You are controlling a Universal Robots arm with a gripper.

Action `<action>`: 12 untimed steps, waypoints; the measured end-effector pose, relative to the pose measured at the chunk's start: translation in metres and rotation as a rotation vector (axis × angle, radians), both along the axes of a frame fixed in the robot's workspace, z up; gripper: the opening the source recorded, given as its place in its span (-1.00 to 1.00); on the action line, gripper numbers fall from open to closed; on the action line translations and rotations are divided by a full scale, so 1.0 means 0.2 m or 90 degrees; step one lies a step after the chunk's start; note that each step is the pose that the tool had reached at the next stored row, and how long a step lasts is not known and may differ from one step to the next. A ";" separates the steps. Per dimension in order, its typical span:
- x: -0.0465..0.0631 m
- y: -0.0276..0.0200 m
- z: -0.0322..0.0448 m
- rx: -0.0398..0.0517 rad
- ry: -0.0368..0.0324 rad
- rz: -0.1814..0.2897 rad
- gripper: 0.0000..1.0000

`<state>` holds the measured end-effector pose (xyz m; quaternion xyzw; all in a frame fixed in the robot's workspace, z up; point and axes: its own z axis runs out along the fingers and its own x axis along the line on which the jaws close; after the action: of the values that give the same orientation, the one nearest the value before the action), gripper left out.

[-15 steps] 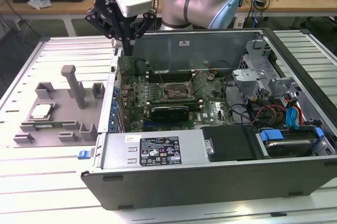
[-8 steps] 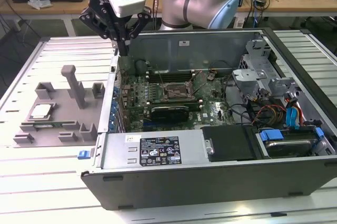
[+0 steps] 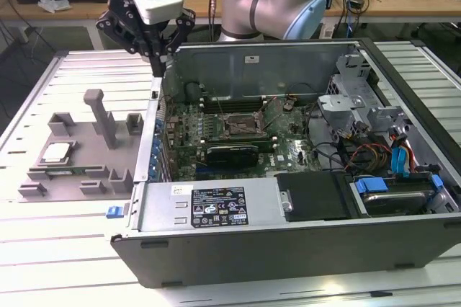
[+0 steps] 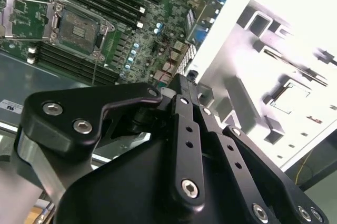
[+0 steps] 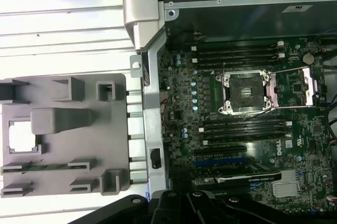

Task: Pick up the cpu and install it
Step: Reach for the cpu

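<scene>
A robot arm [image 3: 288, 1] holds its black end effector [image 3: 159, 69] above the wall of an open computer case [image 3: 259, 58], at the case's edge toward the exterior view's left. The fingers are drawn together to a point with nothing between them, as the second wrist view also shows the end effector [image 4: 184, 79]. The cpu [image 3: 56, 152] lies flat in a square recess of a grey fixture [image 3: 79, 138] on the slatted metal counter [image 3: 65, 249], well apart from the end effector and outside the case; it appears as a pale square in the first wrist view [image 5: 22, 134] and in the second wrist view [image 4: 288, 95]. Inside the case, the green motherboard [image 3: 187, 130] carries the metal-framed socket [image 3: 239, 128], seen in the first wrist view [image 5: 246, 91] with its load plate swung aside and the seat bare. A long black expansion card [image 3: 232, 153] sits just beside the socket, toward the near side of the board in the exterior view. The fixture stands just beside the case, on the exterior view's left.
</scene>
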<state>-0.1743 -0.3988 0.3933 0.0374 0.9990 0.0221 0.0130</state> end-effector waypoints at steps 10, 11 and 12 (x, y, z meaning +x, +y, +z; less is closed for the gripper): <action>-0.10 0.000 -0.001 0.0000 -0.0002 0.000 -0.79; -0.12 0.000 -0.001 0.0000 -0.0003 0.000 -0.79; -0.13 0.000 -0.002 0.0000 -0.0004 0.000 -0.79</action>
<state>-0.2000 -0.3988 0.3930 0.0374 0.9990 0.0221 0.0133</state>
